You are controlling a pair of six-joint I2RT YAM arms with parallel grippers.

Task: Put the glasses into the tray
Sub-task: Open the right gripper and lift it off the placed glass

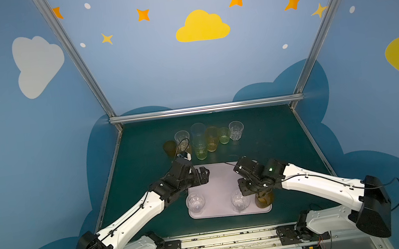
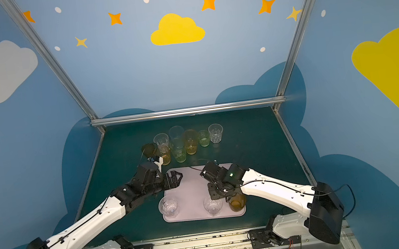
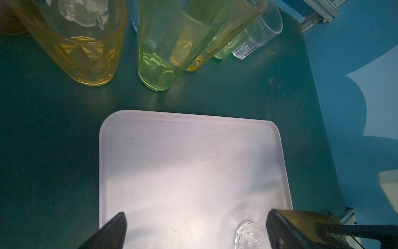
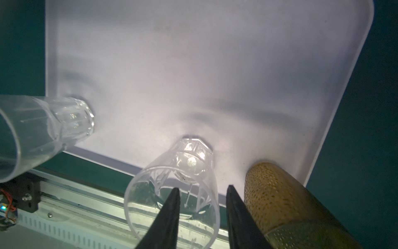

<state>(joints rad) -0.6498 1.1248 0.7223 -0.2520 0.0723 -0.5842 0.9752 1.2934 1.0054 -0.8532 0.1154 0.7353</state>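
Observation:
The pale lilac tray [image 1: 216, 180] [image 2: 191, 191] [image 3: 189, 163] [image 4: 193, 64] lies near the table's front. Three glasses stand on its front edge: a clear one [image 1: 196, 202] [image 2: 168, 206], a second clear one [image 1: 240, 200] [image 4: 172, 189] and a brown one [image 1: 264, 199] [image 4: 280, 198]. My right gripper [image 1: 253, 195] [image 4: 202, 194] is open, one finger inside the second clear glass and the other between it and the brown glass. My left gripper [image 1: 204, 175] [image 3: 196, 220] hangs open and empty over the tray's far left corner.
Several glasses cluster on the green table [image 1: 274, 141] behind the tray: a short brown one [image 1: 169, 147], a tall green one [image 1: 200, 148] [image 3: 163, 54], a tall amber one [image 1: 212, 138], a clear faceted one [image 1: 236, 130]. The left wrist sits close to a short amber glass [image 3: 86, 54].

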